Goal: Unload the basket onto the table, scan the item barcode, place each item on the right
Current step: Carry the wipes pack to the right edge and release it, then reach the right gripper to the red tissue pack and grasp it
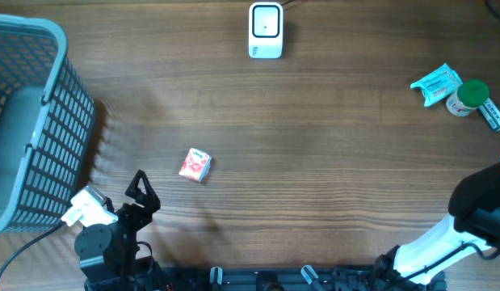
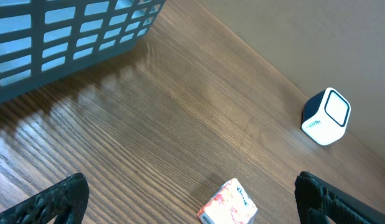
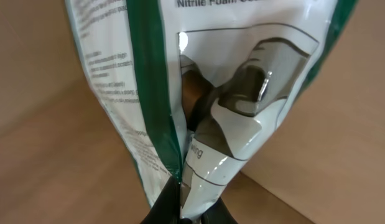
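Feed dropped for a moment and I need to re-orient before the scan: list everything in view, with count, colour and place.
table: 1, brown wood, under everything
basket: 1, grey-blue mesh, far left
scanner: 1, white, top centre
small box: 1, red and white, left of centre, ahead of the left arm
packet: 1, teal, upper right
bottle: 1, green cap, right beside the packet
narrow item: 1, teal and dark, right edge; too small to identify
bag: 1, white with green stripe and clear window, held up off the table
left fingers: 2, black, spread open, lower left
right fingers: 2, black, shut on the bag's edge, seen only in the right wrist view
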Controlling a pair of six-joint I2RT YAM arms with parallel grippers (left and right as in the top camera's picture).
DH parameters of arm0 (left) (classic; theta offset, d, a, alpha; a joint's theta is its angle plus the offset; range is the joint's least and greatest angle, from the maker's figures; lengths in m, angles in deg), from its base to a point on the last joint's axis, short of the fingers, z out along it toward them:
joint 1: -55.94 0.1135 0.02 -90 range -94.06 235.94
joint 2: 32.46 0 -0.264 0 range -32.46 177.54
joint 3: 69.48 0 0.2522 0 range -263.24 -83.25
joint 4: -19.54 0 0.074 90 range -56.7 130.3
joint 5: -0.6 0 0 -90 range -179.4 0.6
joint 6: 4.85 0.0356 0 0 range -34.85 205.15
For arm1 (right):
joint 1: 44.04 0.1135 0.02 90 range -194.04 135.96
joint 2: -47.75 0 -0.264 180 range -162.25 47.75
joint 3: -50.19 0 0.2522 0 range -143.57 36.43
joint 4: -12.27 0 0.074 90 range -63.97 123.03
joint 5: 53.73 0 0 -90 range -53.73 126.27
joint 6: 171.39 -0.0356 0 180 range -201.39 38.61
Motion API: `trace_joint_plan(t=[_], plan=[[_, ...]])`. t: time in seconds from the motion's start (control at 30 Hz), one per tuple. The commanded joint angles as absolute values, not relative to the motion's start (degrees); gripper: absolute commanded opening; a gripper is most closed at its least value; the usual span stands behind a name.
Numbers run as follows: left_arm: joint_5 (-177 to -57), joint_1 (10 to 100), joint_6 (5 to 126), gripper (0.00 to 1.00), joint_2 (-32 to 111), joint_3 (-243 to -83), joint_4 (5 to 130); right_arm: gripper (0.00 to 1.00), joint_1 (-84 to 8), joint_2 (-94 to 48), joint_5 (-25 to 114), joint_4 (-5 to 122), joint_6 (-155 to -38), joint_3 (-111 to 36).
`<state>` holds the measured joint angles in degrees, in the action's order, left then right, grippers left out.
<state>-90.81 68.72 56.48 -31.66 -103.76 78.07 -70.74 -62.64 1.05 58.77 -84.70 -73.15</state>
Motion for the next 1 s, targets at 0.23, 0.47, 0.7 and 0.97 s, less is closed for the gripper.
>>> trace_joint_plan(t=[0.23, 0.47, 0.7, 0.97], plan=[[-90.41, 68.80, 56.18, 1.00, -31.96, -103.71, 77.94, 0.05, -73.45, -66.49, -19.15, 61.89, -92.18, -60.94], [-90.41, 68.80, 56.18, 1.00, -31.96, -103.71, 77.94, 0.92, -79.92, -66.79, 6.97, 73.30, -102.32, -60.28], [-90.41, 68.80, 56.18, 1.00, -31.96, -103.71, 77.94, 1.00, -68.94, -50.60, 31.80, 76.95, -106.12, -60.32], [-90.41, 68.80, 56.18, 1.00, -31.96, -103.71, 77.94, 1.00, -31.22, -54.18, 63.16, 82.37, -114.21, -49.09]])
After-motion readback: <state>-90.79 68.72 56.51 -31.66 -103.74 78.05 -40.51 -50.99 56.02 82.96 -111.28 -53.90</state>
